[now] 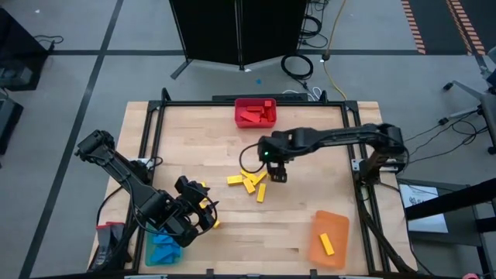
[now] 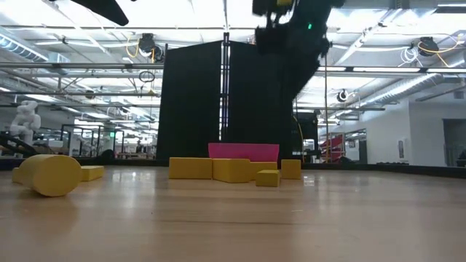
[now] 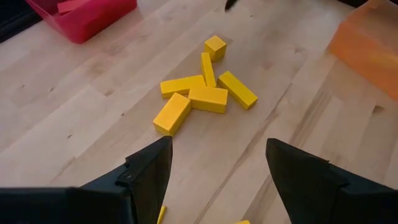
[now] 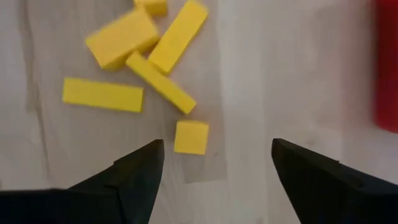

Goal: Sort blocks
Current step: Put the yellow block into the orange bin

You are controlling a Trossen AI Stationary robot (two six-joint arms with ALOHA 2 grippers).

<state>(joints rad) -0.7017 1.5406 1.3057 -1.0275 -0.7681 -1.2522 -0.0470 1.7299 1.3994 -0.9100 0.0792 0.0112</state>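
Several yellow blocks (image 1: 249, 184) lie in a loose cluster on the middle of the wooden table (image 1: 310, 201); they also show in the left wrist view (image 3: 202, 93) and the right wrist view (image 4: 149, 56). My right gripper (image 1: 277, 173) hangs open above the cluster's right side, pointing steeply down, with a small yellow cube (image 4: 191, 137) on the table just beyond its left finger. My left gripper (image 1: 203, 214) stands open at the near left, aimed slantwise at the cluster, with nothing between its fingers (image 3: 219, 144). A few more yellow blocks (image 1: 208, 204) lie close beside it.
A red bin (image 1: 256, 113) with red blocks stands at the far middle. An orange bin (image 1: 329, 239) at the near right holds one yellow block (image 1: 327, 244). A blue bin (image 1: 163, 249) with blue blocks sits at the near left, beside my left arm.
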